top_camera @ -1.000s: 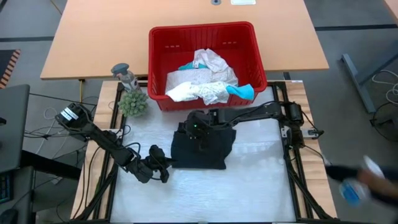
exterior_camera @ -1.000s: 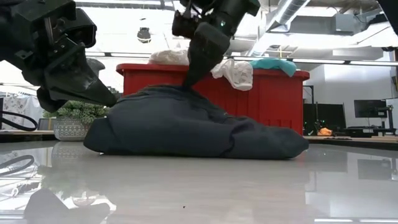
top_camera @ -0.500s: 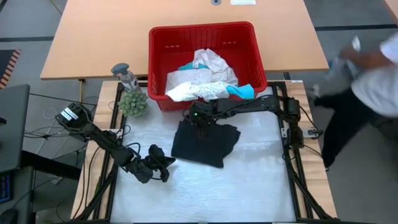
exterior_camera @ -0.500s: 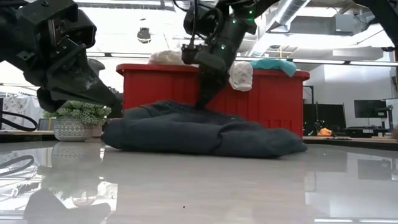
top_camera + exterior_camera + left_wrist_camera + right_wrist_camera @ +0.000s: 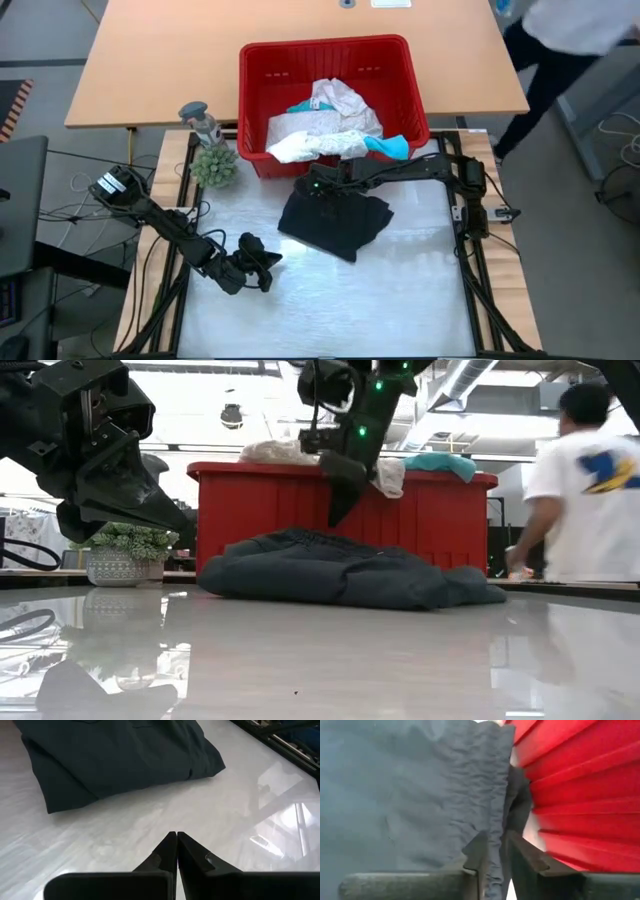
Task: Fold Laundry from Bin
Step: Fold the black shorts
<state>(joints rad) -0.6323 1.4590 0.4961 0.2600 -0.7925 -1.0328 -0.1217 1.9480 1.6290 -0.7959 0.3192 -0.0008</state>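
Observation:
The black garment (image 5: 335, 222) lies crumpled on the white table just in front of the red bin (image 5: 325, 45), flat on its underside (image 5: 340, 572). White lacy pieces (image 5: 325, 130) and a teal piece (image 5: 390, 147) are piled in the bin. My right gripper (image 5: 335, 518) hangs a little above the garment's far edge, next to the bin's front wall (image 5: 580, 770). Its fingers stand slightly apart, with nothing between them (image 5: 495, 842). My left gripper (image 5: 176, 840) waits shut near the table's left front, pointing at the garment (image 5: 115, 755).
A small green plant (image 5: 214, 165) and a grey spray bottle stand at the table's far left corner, beside the bin. A person in a white shirt (image 5: 590, 490) walks past beyond the table's right side. Bare white tabletop (image 5: 400, 300) stretches in front of the garment.
My right gripper has drawn the black garment's raised middle toward the bin, then let go of it. The garment has sunk from a tall hump into a low heap and shifted a little toward the table's far right.

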